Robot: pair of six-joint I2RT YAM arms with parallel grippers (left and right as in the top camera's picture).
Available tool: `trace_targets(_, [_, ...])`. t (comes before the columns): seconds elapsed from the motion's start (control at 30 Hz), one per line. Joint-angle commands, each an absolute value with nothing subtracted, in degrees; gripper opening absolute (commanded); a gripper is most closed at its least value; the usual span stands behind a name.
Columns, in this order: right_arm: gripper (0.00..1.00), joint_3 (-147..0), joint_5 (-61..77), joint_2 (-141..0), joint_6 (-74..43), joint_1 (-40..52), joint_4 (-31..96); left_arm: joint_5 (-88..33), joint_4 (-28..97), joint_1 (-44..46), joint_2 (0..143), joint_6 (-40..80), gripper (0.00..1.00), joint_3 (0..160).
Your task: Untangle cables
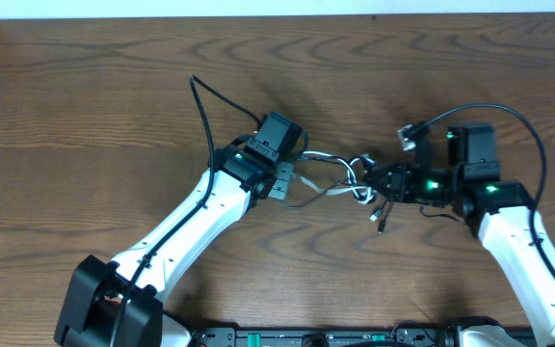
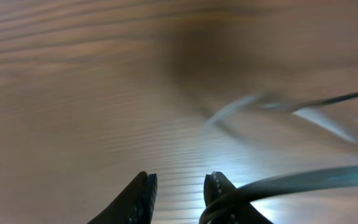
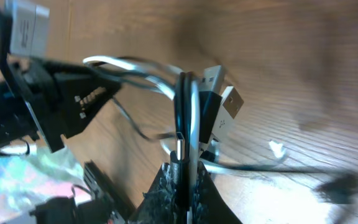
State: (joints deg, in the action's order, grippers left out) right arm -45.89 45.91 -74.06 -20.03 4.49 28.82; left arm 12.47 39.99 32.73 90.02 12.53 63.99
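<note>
The desk [image 1: 85,106] is dark brown wood with a strong grain that runs across it. A pale strip [image 1: 258,8] lies along the top edge of the overhead view. The two white arms come up from the bottom corners and meet a little right of centre. The left arm [image 1: 191,222] rises from the lower left and the right arm [image 1: 523,251] from the lower right, with small green lights glowing on its wrist.

The cables [image 1: 340,183] hang above the wood in the middle of the frame, strung between the two sets of jaws as a loose knot of thin loops. The right jaws are pressed together and pinch the cables. In the right wrist view a black strand and the white cord [image 3: 129,65] rise straight out of the pinch, and two silver plugs [image 3: 222,106] sit just beside it at the centre.

The left jaws stand a little apart — bare wood shows between the two fingertips [image 2: 143,196] at the bottom of that wrist view. The black cord [image 2: 303,180] runs in from the right edge and curls against the right-hand tip. I cannot tell whether it passes between them lower down. Blurred pale strands cross the desk in the upper right.
</note>
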Motion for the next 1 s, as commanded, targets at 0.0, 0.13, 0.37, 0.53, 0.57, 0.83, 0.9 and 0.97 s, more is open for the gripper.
trace_targets(0.0, [0.01, -45.91, 45.89, -74.15, -20.27, -0.73, 30.79, 37.71, 43.64, 31.77, 90.59, 20.91, 0.3, 63.83])
trace_targets(0.13, [0.01, -45.91, 43.86, -74.15, -17.78, -7.44, 35.53, 44.86, 47.31, 29.95, 90.54, 25.8, 0.3, 63.86])
trace_targets(0.37, [0.01, -45.91, 42.74, -74.15, -11.86, -16.6, 43.46, 44.62, 47.0, 26.52, 90.54, 27.35, 0.34, 63.86])
trace_targets(0.53, [0.01, -45.91, 45.23, -74.15, -8.69, -17.82, 44.99, 31.73, 45.04, 25.32, 90.52, 26.41, 0.58, 63.88])
trace_targets(0.57, [0.01, -45.91, 46.65, -74.15, -7.81, -17.67, 45.04, 25.98, 44.05, 25.43, 90.52, 23.81, 0.61, 63.88])
trace_targets(0.83, [0.01, -45.91, 57.87, -74.15, -6.7, -15.62, 44.8, -17.1, 35.75, 25.85, 90.54, 12.58, 0.67, 63.88])
trace_targets(0.9, [0.01, -45.91, 63.59, -74.15, -6.48, -15.2, 44.66, -20.16, 33.82, 26.52, 90.54, 11.0, 0.7, 63.88])
trace_targets(0.97, [0.01, -45.91, 68.45, -74.15, -6.07, -14.85, 44.34, -20.12, 32.34, 27.35, 90.54, 10.09, 0.73, 63.88])
